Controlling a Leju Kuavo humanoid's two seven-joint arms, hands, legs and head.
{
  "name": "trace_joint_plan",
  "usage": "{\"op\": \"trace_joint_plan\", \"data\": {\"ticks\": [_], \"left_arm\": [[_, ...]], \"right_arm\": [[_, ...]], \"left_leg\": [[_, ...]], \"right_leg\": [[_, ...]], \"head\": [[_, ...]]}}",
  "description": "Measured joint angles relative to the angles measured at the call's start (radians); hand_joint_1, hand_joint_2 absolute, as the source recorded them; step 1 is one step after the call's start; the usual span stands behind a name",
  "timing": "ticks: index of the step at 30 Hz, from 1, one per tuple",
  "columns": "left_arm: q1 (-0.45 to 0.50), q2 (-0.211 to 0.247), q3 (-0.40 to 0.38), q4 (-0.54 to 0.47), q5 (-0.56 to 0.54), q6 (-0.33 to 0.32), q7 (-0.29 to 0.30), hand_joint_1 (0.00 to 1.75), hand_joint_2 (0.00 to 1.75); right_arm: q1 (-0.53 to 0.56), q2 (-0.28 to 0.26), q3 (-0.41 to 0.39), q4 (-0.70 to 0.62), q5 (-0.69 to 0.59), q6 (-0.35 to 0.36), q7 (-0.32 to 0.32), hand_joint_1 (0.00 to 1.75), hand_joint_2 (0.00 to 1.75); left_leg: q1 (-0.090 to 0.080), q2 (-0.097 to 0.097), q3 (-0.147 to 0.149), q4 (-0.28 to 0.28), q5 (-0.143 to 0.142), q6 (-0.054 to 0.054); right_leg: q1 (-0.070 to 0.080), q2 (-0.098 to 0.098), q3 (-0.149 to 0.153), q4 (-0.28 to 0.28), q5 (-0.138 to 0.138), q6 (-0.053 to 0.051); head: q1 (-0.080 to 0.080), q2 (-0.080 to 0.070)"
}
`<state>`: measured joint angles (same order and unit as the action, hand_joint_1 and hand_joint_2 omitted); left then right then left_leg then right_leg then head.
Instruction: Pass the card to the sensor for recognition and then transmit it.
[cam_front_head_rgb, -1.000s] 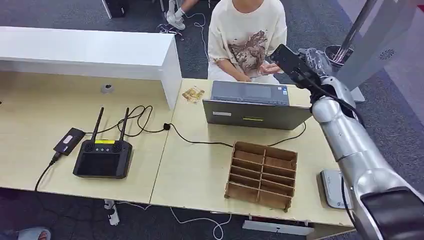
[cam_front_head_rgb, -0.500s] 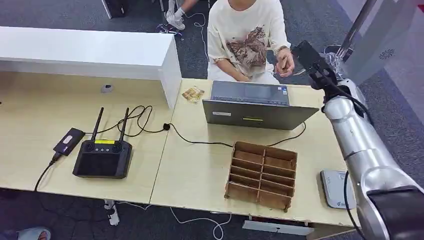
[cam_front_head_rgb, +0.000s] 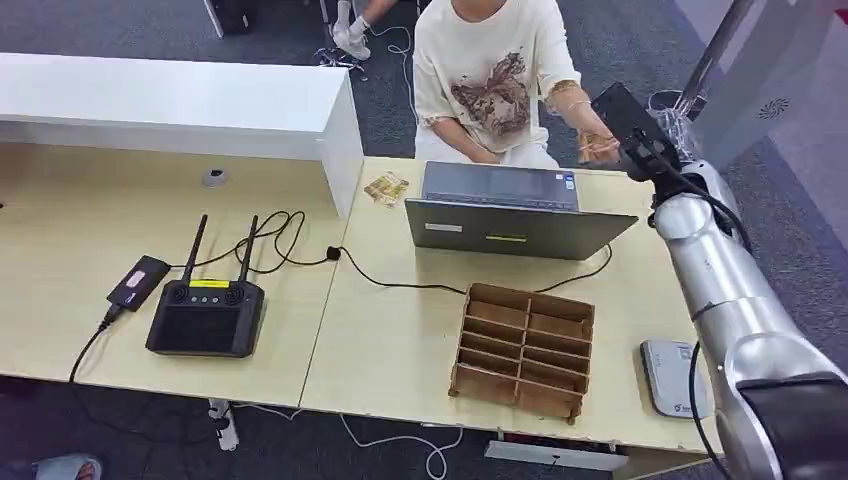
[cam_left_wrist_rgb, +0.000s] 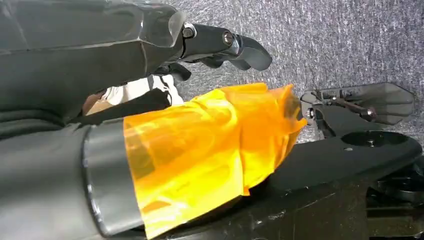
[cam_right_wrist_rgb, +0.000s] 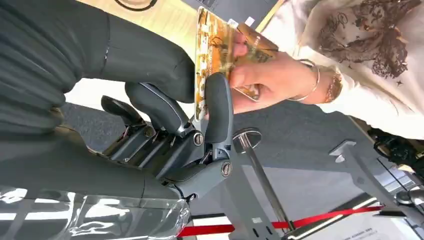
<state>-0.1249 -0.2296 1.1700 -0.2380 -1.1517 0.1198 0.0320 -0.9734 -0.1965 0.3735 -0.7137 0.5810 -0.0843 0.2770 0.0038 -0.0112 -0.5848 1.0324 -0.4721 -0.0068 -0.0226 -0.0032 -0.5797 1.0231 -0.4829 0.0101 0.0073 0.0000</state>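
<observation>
Spread across the pale wooden counter (cam_front_head_rgb: 390, 340): an open laptop (cam_front_head_rgb: 510, 212) at the far edge; a brown slotted wooden organiser (cam_front_head_rgb: 524, 348) in front of it; a black controller with two antennas (cam_front_head_rgb: 207, 312) to the left, trailing a black cable (cam_front_head_rgb: 290, 245); a small dark device (cam_front_head_rgb: 138, 281) further left; a grey-white sensor pad (cam_front_head_rgb: 675, 377) near the front right corner; a small gold packet (cam_front_head_rgb: 387, 188) beside a long white box (cam_front_head_rgb: 180, 105). Seated behind the laptop, a person in a cream printed T-shirt (cam_front_head_rgb: 492, 75), one hand (cam_front_head_rgb: 596, 146) reaching toward the raised right hand (cam_front_head_rgb: 640, 135). Beyond the counter's far right corner, well above the laptop, the card (cam_right_wrist_rgb: 212, 60), golden and patterned; pinched on edge between the thick thumb and the dark fingers (cam_right_wrist_rgb: 218, 107) of the right hand, with the person's fingers (cam_right_wrist_rgb: 255, 75) also on its far side. Other fingers of the right hand curled under the card. Left hand (cam_left_wrist_rgb: 215, 47) hanging over grey carpet, fingers slightly curled and holding nothing; an orange film wrap (cam_left_wrist_rgb: 200, 155) beside it.
</observation>
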Motion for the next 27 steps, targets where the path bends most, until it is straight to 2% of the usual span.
{"op": "trace_joint_plan", "data": {"ticks": [17,18,21,22,23,24,27], "left_arm": [[-0.001,0.000,-0.008,0.006,-0.006,0.000,0.001,0.00,0.00],[-0.001,0.000,-0.008,0.006,-0.006,0.000,0.001,0.00,0.00],[-0.001,0.000,-0.008,0.006,-0.006,0.000,0.001,0.00,0.00],[-0.001,0.000,-0.008,0.006,-0.006,0.000,0.001,0.00,0.00],[-0.001,0.000,-0.008,0.006,-0.006,0.000,0.001,0.00,0.00],[-0.001,0.000,-0.008,0.006,-0.006,0.000,0.001,0.00,0.00],[-0.001,0.000,-0.008,0.006,-0.007,0.000,0.001,0.00,0.00]], "right_arm": [[0.000,-0.004,-0.002,0.006,-0.003,0.000,-0.008,1.71,1.75],[0.000,-0.005,-0.002,0.006,-0.003,0.000,-0.008,1.75,1.75],[0.000,-0.006,-0.002,0.007,-0.003,0.000,-0.009,1.64,1.75],[0.000,-0.006,-0.002,0.007,-0.003,0.000,-0.010,1.40,1.75],[0.000,-0.006,-0.002,0.007,-0.003,-0.001,-0.011,0.21,1.75],[0.001,-0.008,-0.002,0.007,-0.003,-0.001,-0.013,0.00,1.75],[0.001,-0.011,-0.002,0.007,-0.003,-0.001,-0.017,0.00,1.75]], "left_leg": [[0.000,0.000,0.000,0.000,0.000,0.000],[0.000,0.000,0.000,0.000,0.000,0.000],[0.000,0.000,0.000,0.000,0.000,0.000],[0.000,0.000,0.000,0.000,0.000,0.000],[0.000,0.000,0.000,0.000,0.000,0.000],[0.000,0.000,0.000,0.000,0.000,0.000],[0.000,0.000,0.000,0.000,0.000,0.000]], "right_leg": [[0.000,0.000,0.000,0.000,0.000,0.000],[0.000,0.000,0.000,0.000,0.000,0.000],[0.000,0.000,0.000,0.000,0.000,0.000],[0.000,0.000,0.000,0.000,0.000,0.000],[0.000,0.000,0.000,0.000,0.000,0.000],[0.000,0.000,0.000,0.000,0.000,0.000],[0.000,0.000,0.000,0.000,0.000,0.000]], "head": [[0.000,0.000],[0.000,0.000],[0.000,0.000],[0.000,0.000],[0.000,0.000],[0.000,0.000],[0.000,0.000]]}}
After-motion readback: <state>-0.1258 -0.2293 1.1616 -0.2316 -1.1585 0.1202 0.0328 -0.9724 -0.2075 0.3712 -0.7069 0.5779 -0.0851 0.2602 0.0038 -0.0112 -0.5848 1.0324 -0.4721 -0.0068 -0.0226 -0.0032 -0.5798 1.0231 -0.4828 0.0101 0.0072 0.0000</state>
